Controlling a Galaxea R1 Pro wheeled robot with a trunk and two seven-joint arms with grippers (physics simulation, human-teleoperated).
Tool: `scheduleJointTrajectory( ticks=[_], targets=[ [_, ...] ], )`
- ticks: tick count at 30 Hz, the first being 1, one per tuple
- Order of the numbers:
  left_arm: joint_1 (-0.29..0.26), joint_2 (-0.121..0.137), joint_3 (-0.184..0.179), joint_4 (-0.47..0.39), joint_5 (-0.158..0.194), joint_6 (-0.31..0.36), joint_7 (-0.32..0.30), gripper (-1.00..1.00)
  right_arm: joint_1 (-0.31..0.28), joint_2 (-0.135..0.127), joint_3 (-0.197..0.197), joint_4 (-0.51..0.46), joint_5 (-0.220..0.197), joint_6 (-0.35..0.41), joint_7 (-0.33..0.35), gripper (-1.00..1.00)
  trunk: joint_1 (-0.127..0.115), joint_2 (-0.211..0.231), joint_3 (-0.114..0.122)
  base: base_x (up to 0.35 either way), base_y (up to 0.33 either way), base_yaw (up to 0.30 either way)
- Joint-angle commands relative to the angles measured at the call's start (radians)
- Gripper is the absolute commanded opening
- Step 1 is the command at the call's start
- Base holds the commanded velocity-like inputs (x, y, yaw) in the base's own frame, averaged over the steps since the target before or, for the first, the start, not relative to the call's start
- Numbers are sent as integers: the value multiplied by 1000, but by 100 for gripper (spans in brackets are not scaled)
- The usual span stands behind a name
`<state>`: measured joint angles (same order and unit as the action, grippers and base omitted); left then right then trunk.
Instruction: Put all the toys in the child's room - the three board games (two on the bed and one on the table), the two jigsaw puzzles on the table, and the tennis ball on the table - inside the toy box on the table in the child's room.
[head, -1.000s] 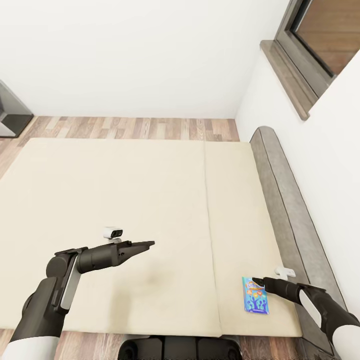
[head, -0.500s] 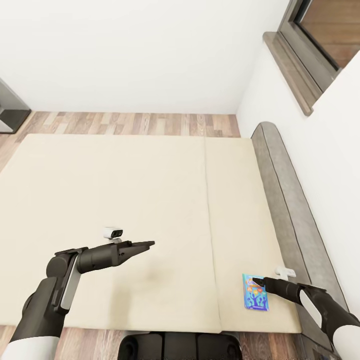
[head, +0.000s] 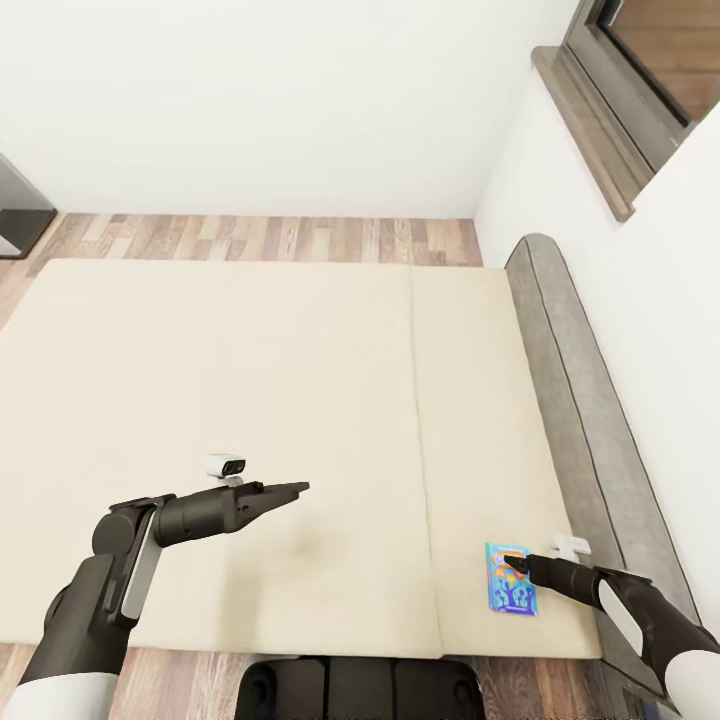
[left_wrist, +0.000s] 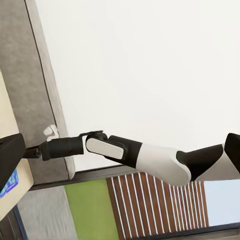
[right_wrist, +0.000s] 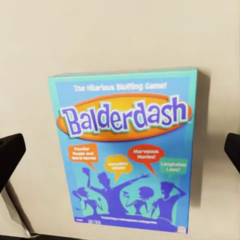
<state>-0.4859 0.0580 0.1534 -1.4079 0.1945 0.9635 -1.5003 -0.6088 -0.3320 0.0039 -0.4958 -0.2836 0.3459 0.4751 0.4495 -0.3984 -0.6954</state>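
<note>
A small blue board game (head: 511, 579) lies flat near the edge of the bed (head: 250, 380) on my side, close to the grey headboard. My right gripper (head: 514, 561) hovers just over the box's far end, open. In the right wrist view the game (right_wrist: 125, 150), printed "Balderdash", lies between the spread fingers (right_wrist: 11, 152), which do not touch it. My left gripper (head: 292, 490) hangs above the bare mattress well to the left, its fingers spread wide and holding nothing. The toy box, table, puzzles and tennis ball are out of view.
The grey padded headboard (head: 570, 380) runs along the white wall on the right, under a window sill (head: 590, 110). Wood floor (head: 270, 240) lies beyond the bed. A dark piece of furniture (head: 15, 215) stands at far left. My base (head: 350, 690) is against the bed's edge.
The whole picture has shifted: the bed sits slightly higher and more of my base shows, so the camera moved. Both arms hold the same pose, right gripper still over the game.
</note>
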Motion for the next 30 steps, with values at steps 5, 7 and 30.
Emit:
scheduleJointTrajectory(
  ticks=[5, 7, 30],
  targets=[
    [0, 0, 0, 0, 1, 11, -4, 100, 0, 0, 1, -2, -9, 8, 0, 100, 0, -2, -9, 0, 0, 0],
    [0, 0, 0, 0, 2, 11, -4, 100, 0, 0, 1, -3, -8, 8, 0, 100, 0, -2, -13, 0, 0, 0],
    [0, 0, 0, 0, 3, 11, -6, 100, -1, -9, -4, -3, -9, 8, 12, 100, 0, -2, -51, 0, 0, 0]
  ],
)
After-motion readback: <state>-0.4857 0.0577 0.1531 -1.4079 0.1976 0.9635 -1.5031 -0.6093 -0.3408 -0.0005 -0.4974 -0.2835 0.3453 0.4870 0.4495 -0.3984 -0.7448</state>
